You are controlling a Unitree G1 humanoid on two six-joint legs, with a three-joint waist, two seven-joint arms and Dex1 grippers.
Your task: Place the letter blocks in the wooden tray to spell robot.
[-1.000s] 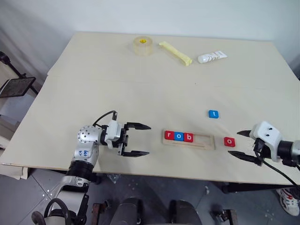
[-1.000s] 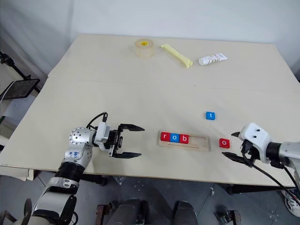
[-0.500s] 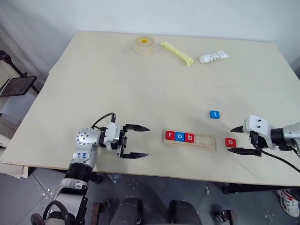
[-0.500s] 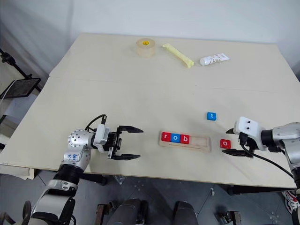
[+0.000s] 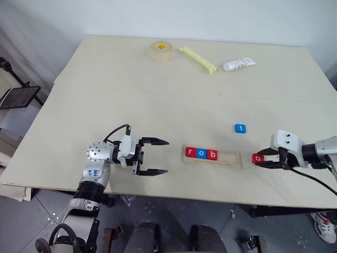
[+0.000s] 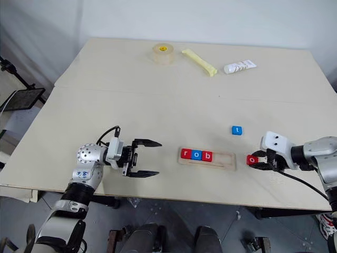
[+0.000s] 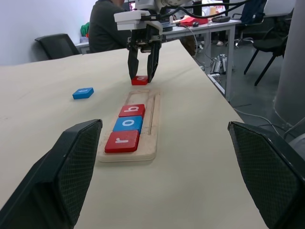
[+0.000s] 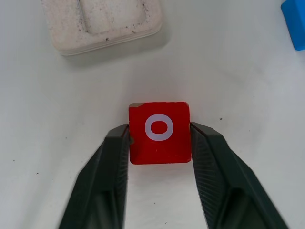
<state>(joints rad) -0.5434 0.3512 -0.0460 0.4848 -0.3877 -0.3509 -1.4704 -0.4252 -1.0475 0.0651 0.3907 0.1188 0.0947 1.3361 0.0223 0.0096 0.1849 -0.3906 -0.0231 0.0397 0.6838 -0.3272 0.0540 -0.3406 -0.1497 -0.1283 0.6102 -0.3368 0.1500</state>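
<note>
Here the red "o" block (image 8: 159,138) lies on the table just beyond the wooden tray (image 5: 212,158)'s empty end, clamped by the right gripper (image 8: 159,143). The tray, partly cropped in the right wrist view, holds r, o, b. The left gripper (image 5: 156,156) is spread, empty.

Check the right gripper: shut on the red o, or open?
Shut on it: the right gripper has both fingers pressed against the red o block, which lies on the table.

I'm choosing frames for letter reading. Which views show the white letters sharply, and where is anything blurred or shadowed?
Right wrist view: white o on the red square tile crisp, soft shadow beneath. Left wrist view: near black fingers blurred; pale wooden tray letters readable. Left eye view: blue t tile small but legible, even light.
</note>
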